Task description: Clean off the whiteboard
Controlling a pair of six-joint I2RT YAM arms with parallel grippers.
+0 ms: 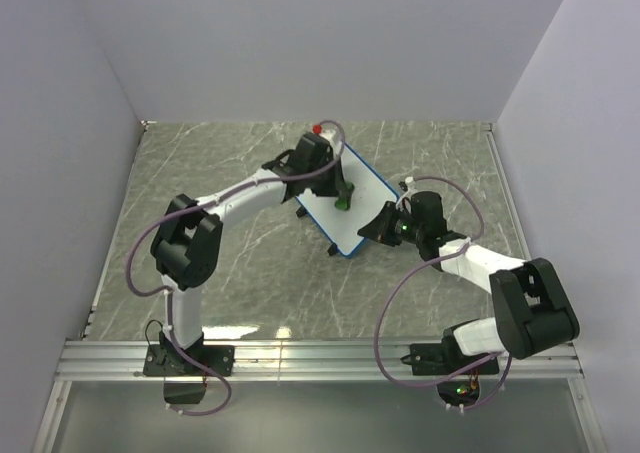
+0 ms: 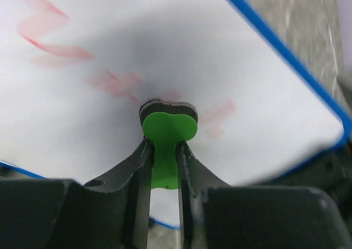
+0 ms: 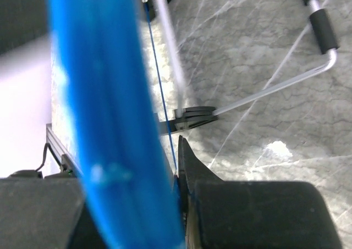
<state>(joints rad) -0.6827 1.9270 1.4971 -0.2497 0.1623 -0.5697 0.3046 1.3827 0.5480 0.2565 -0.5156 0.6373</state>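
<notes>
A white whiteboard [image 1: 345, 205] with a blue frame stands tilted on the marble table. Faint smeared red marks [image 2: 113, 83] remain on its face. My left gripper [image 1: 338, 191] is shut on a green eraser [image 2: 168, 129] whose dark felt pad presses against the board. My right gripper [image 1: 376, 229] is shut on the whiteboard's blue edge [image 3: 104, 111] at its near right corner and holds it. The board's wire stand [image 3: 264, 89] shows behind it in the right wrist view.
A red part of my left gripper's wrist shows near the board's far corner. The marble table [image 1: 220, 173] is walled by white panels left, back and right. A metal rail [image 1: 300, 358] runs along the near edge.
</notes>
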